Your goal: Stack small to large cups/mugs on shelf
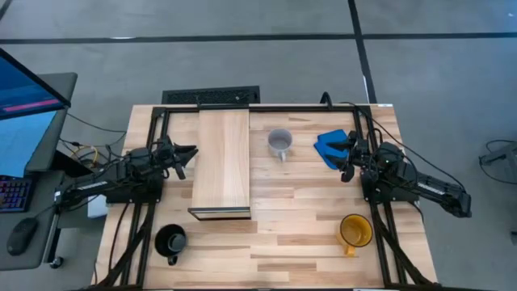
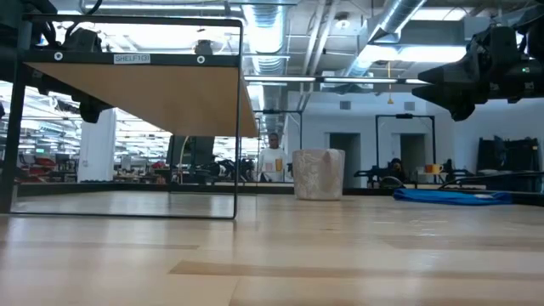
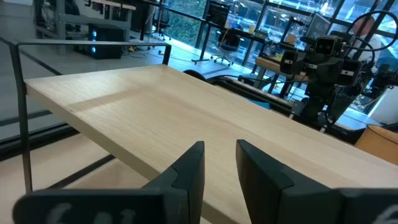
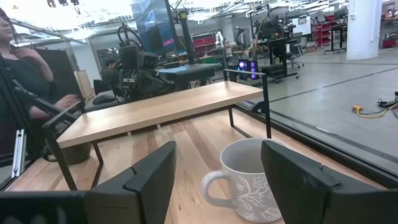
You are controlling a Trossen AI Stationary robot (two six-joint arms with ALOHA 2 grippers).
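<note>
The pale wood shelf (image 1: 222,162) stands raised on a thin dark frame at the table's middle left. The white mug (image 1: 279,143) stands upright on the table to its right, with its handle toward the near edge. It also shows in the right wrist view (image 4: 249,180). The yellow mug (image 1: 354,230) stands at the near right and the black mug (image 1: 170,241) at the near left. My right gripper (image 1: 349,158) is open, above the table to the right of the white mug and pointing at it. My left gripper (image 1: 187,153) is narrowly open at the shelf's left edge (image 3: 112,149), touching nothing.
A flat blue object (image 1: 331,145) lies on the table between the white mug and my right gripper, and shows in the low view (image 2: 455,196). Dark rails run along the table's left and right sides. A person (image 4: 18,68) stands beyond the table's left side.
</note>
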